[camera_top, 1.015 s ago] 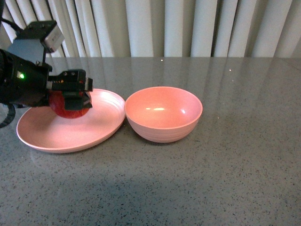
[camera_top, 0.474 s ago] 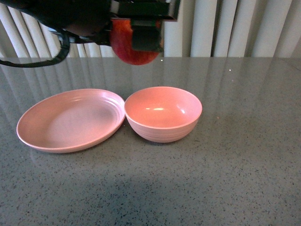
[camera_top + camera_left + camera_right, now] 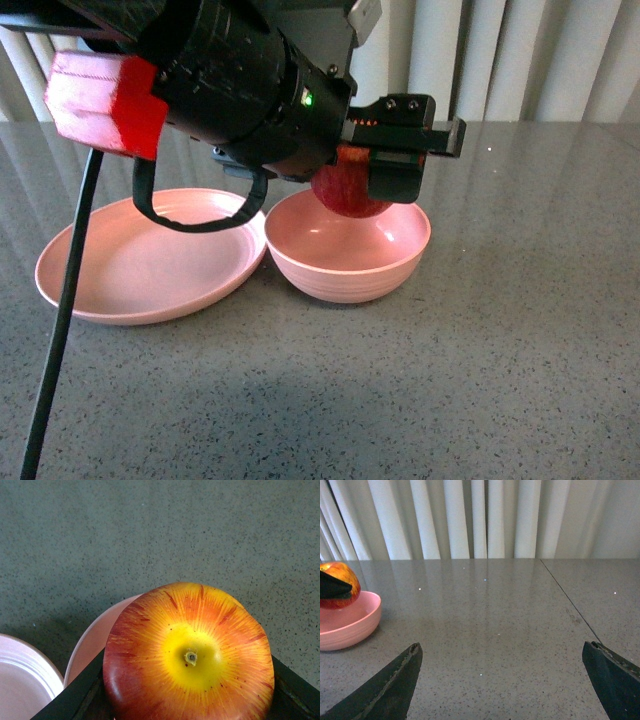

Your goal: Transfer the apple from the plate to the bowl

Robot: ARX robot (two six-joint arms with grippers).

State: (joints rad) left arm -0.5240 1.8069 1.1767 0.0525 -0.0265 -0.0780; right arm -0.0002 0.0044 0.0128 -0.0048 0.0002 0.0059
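My left gripper [image 3: 372, 172] is shut on the red apple [image 3: 345, 192] and holds it just above the deep pink bowl [image 3: 350, 262], over its far side. The left wrist view shows the apple [image 3: 190, 655] from its yellow stem end, between the black jaws, with the bowl's rim [image 3: 90, 640] under it. The wide pink plate [image 3: 140, 275] lies bare to the left of the bowl, touching it. My right gripper [image 3: 502, 680] is open and empty over bare table, to the right of the bowl [image 3: 345, 622]; from there the apple [image 3: 340, 582] shows above the bowl's rim.
The grey speckled table [image 3: 480, 370] runs wide in front of and to the right of the bowl. White curtains [image 3: 520, 60] hang behind the table's far edge. The left arm's black body [image 3: 230, 90] and cable [image 3: 60, 320] hang over the plate.
My left gripper has lifted the apple off the plate, carried it right and lowered it over the bowl. The plate is now bare.
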